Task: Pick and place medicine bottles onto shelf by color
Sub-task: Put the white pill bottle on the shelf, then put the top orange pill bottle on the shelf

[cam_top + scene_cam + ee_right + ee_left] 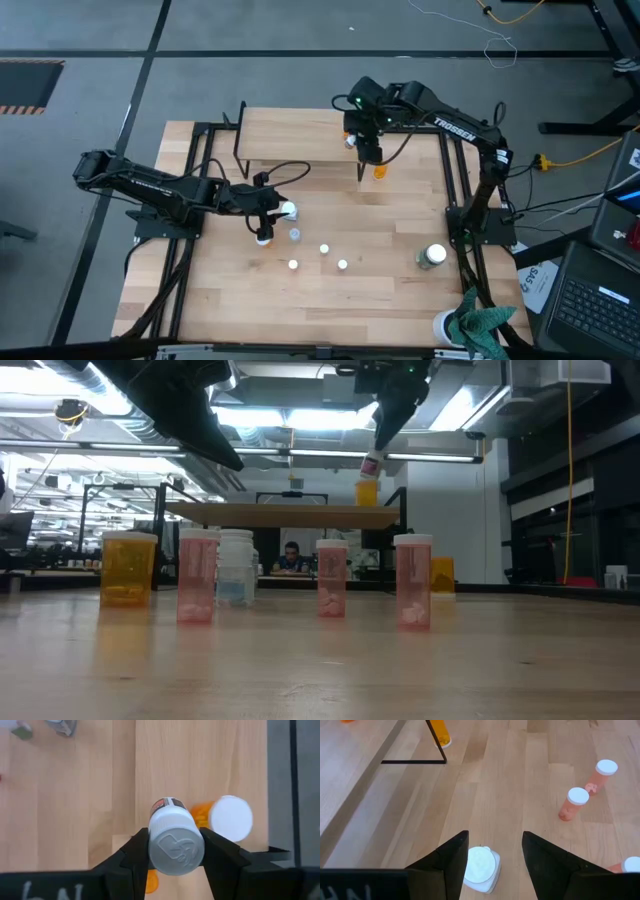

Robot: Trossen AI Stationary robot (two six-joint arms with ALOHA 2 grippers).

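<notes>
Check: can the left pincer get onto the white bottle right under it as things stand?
Probably yes. The left pincer is open above the white bottle, which shows between its fingers with bare tabletop around; the nearest pink bottles stand well aside.

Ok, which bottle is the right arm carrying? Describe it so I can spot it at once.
Start at the shelf at the table's far edge. Over its right end, the right gripper hangs, shut on a white bottle with a dark and red label by its white cap. It is the only bottle up in the air; an orange bottle stands on the shelf below it.
</notes>
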